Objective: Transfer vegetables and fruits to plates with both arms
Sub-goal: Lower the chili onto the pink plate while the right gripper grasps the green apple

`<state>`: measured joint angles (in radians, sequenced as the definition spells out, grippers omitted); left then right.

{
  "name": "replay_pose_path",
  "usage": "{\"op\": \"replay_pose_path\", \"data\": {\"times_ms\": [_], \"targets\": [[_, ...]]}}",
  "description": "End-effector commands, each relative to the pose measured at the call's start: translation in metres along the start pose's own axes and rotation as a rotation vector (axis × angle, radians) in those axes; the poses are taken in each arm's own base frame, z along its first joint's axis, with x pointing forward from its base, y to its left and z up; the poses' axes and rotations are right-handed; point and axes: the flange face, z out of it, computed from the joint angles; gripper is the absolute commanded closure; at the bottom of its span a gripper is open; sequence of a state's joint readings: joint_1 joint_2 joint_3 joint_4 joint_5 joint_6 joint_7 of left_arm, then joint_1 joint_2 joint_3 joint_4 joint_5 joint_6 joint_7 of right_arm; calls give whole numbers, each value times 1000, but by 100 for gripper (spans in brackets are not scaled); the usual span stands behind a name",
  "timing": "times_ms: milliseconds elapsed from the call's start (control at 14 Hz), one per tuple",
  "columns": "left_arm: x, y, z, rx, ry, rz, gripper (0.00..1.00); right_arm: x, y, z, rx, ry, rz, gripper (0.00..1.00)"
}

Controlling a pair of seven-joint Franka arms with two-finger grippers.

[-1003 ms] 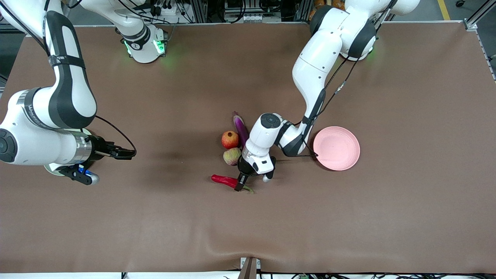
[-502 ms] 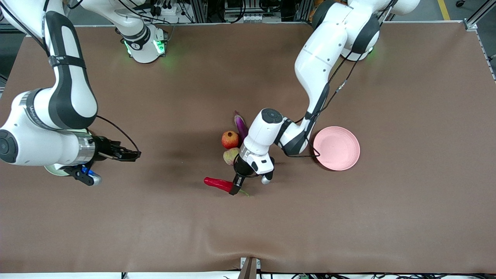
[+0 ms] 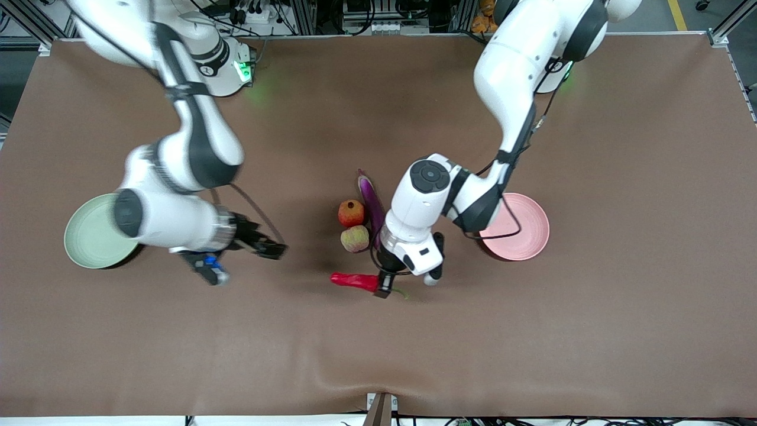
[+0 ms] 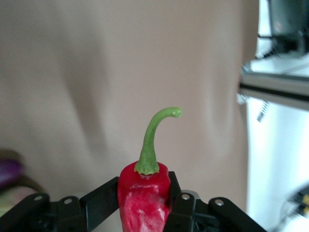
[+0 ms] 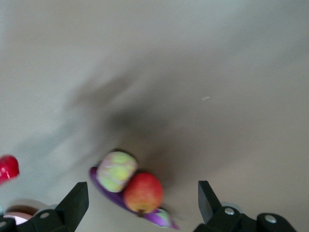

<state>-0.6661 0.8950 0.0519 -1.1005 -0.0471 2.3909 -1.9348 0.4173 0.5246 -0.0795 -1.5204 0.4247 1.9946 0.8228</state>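
While pinching the chili pepper (image 4: 143, 198), left hand (image 3: 383, 288) over brown table (image 3: 532, 331); right hand (image 5: 140, 198) spread.

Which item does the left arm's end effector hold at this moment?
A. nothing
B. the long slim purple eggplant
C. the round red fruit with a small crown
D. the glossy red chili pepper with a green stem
D: in the left wrist view, the left end effector is shut on the glossy red chili pepper, its green stem pointing away from the fingers.
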Motion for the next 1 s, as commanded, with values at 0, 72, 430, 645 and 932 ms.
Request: {"op": "replay_pose_path", "data": {"times_ms": [0, 72, 430, 645, 932], "targets": [[45, -3, -30, 178, 3, 93, 100, -24, -26, 50, 18, 9, 28, 0], [65, -9, -39, 223, 5, 136, 100, -32, -32, 64, 15, 12, 17, 0], [154, -89, -84, 293, 28, 315, 100, -79, -60, 141, 41, 61, 25, 0], [193, -141, -83, 249, 40, 377, 100, -90, -62, 168, 28, 81, -9, 0], [240, -178, -52, 344, 112, 570, 100, -94, -57, 193, -17, 87, -31, 0]]}}
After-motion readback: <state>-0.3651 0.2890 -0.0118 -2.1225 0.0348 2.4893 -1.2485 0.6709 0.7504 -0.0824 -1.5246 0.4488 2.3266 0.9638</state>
